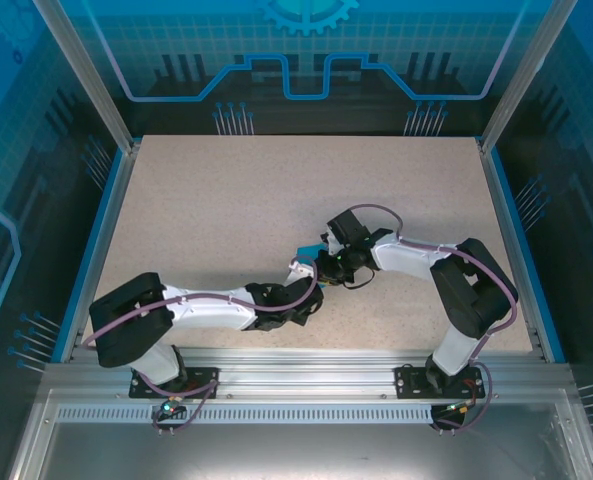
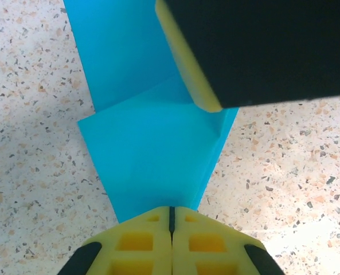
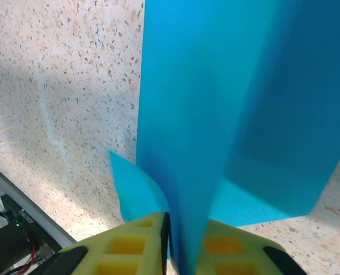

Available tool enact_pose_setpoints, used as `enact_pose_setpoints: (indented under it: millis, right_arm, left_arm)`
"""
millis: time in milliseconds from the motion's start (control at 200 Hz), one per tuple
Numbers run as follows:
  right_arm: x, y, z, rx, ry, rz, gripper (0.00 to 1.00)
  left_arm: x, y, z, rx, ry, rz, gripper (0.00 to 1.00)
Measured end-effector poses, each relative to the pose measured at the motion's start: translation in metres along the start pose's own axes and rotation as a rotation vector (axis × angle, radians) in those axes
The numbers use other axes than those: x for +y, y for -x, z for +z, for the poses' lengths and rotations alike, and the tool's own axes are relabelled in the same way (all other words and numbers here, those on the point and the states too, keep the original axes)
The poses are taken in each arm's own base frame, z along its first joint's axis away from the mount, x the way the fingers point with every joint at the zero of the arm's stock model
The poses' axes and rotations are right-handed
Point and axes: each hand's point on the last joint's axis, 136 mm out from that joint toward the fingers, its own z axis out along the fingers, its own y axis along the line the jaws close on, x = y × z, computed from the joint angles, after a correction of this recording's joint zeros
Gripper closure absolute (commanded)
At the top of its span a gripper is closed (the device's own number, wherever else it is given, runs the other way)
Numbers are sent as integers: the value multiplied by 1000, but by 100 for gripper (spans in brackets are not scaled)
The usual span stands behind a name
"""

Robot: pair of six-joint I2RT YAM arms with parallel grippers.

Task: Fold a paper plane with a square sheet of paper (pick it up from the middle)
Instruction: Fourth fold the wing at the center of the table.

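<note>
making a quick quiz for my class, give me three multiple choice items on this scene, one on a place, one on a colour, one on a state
1. Where is the blue paper?
A) near the middle of the table
B) in the far left corner
C) at the right edge

2. What colour are the pincer pads?
A) red
B) white
C) yellow

3. What is the left pincer doing?
A) hanging wide open
B) shut on the paper's edge
C) holding a pen

Answers:
1 A, the top view shows it mid-table.
2 C, both wrist views show yellow foam.
3 B, its tips meet on the paper; the right pincer is still closing on it.
</note>
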Motion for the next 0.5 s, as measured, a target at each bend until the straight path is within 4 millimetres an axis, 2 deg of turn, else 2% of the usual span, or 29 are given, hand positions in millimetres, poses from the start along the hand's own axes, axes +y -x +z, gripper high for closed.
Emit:
enact_pose_setpoints:
  millis: [80,215,350,500]
  right_arm:
    - [3,2,-1,-3,4,-9,93]
    - [6,4,-2,-6,12,-16,93]
    - [7,4,-3,-4,16,-16,92]
    - [9,4,-3,-5,21,-18,92]
  left_arm:
    - [1,-1,-1,-1,-6,2,75]
    - [2,-1,-5,-19,-22,2,58]
    - [2,1,-7,-28,-26,14,55]
    - [4,-1,-5,-25,-14,39,56]
